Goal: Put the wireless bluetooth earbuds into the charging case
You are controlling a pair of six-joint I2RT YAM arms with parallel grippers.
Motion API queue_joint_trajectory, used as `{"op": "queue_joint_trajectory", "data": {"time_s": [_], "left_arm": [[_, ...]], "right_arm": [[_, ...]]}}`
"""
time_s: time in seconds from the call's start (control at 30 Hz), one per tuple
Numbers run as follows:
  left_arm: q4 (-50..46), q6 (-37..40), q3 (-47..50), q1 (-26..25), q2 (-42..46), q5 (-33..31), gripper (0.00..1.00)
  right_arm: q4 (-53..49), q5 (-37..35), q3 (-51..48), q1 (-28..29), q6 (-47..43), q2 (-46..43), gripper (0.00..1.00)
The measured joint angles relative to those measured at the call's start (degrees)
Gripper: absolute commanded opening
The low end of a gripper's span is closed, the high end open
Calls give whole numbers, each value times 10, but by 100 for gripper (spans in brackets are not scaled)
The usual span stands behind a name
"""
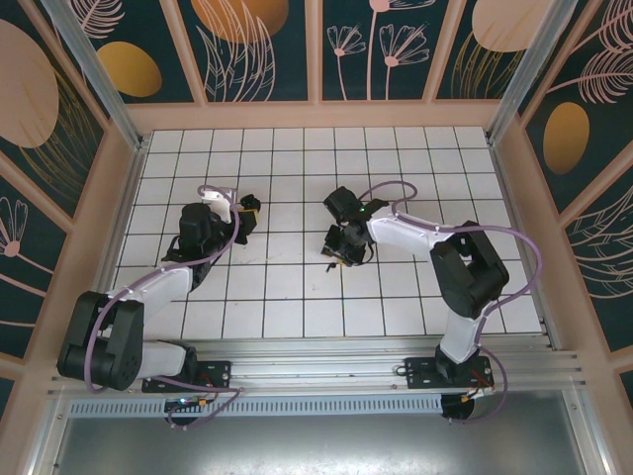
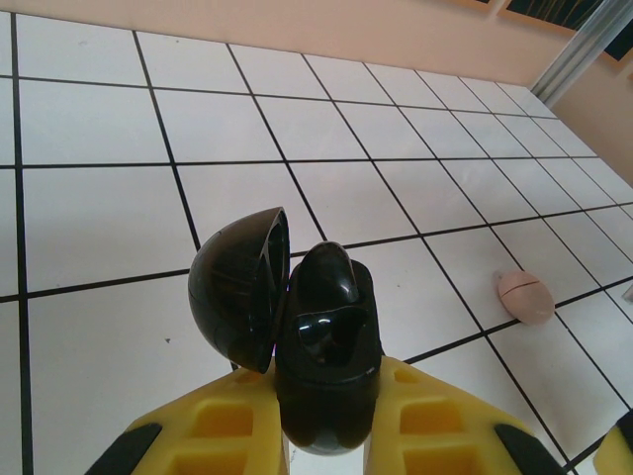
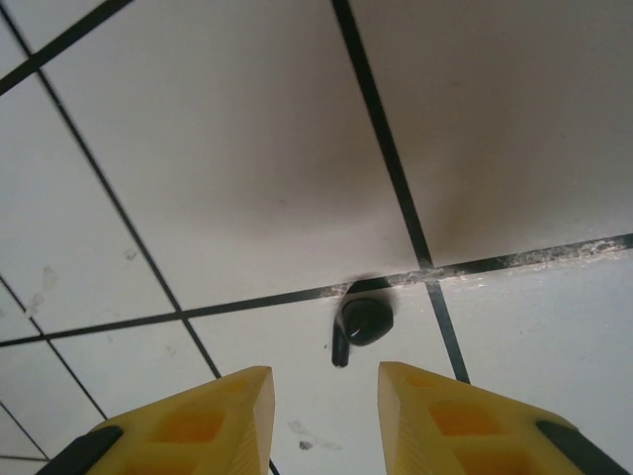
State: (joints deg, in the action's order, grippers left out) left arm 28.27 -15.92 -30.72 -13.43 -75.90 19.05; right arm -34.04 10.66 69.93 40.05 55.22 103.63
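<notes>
Right wrist view puts one black earbud (image 3: 364, 322) on the white tiled table (image 3: 247, 148), lying on a grid line at twelve o'clock from the right gripper (image 3: 324, 381), its short stem pointing toward seven o'clock. It looks tiny, light, rigid and glossy, so it is likely to skid or flip under a careless pinch. The safest hold is probably across the rounded body, with the stem left free for the socket. The yellow jaws stand apart with a gap wider than the bud and touch nothing. The bud lies just beyond their tips.

Left wrist view shows the left gripper (image 2: 331, 406) clenched on the charging case (image 2: 326, 346), a smooth black shell gripped low on its body. Its lid (image 2: 237, 292) is swung open toward nine o'clock. A glossy rounded shape rises from the mouth; whether it is a seated bud I cannot tell. A small pink object (image 2: 524, 297) rests on the tiles at three o'clock, well apart. From above, the case sits at about ten o'clock of the right gripper.
</notes>
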Motion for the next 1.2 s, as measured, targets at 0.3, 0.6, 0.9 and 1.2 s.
{"op": "queue_joint_trajectory", "data": {"time_s": [0.3, 0.6, 0.9, 1.2], "left_arm": [[0, 0, -1, 0, 0, 0, 10], [0, 0, -1, 0, -3, 0, 9], [0, 0, -2, 0, -3, 0, 10], [0, 0, -3, 0, -3, 0, 10]], "right_arm": [[17, 10, -3, -2, 32, 26, 33], [18, 8, -6, -2, 37, 34, 31], [26, 8, -11, -3, 37, 48, 28], [26, 8, -11, -3, 36, 49, 21]]}}
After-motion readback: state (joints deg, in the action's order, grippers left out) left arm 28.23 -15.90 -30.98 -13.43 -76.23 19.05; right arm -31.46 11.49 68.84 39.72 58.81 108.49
